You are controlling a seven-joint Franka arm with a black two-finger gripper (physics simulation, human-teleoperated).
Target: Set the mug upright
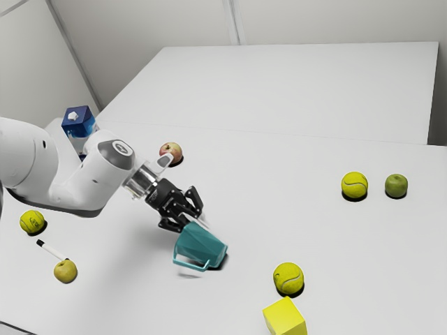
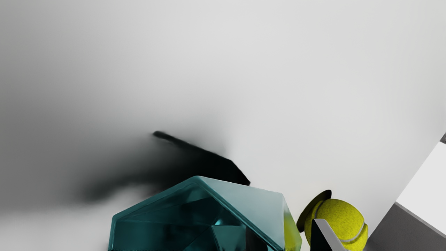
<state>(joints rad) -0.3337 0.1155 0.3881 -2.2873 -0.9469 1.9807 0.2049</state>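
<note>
The teal mug (image 1: 200,244) is tipped over at a slant in the exterior view, its mouth toward my gripper (image 1: 197,217) and its handle toward the near side. My black gripper reaches down to the mouth end and overlaps the rim. In the wrist view the mug (image 2: 244,202) shows its hollow inside. One of my fingers (image 2: 325,237) stands outside the wall, with a narrow gap between it and the mug. A dark shape inside the mug may be the other finger or a reflection.
On the exterior view's right are a tennis ball (image 1: 288,278), a yellow block (image 1: 285,319), another tennis ball (image 1: 354,185) and a green apple (image 1: 396,185). Toward the left are a red apple (image 1: 171,153), a yellow apple (image 1: 65,271), a marker (image 1: 54,250) and a tennis ball (image 1: 32,222).
</note>
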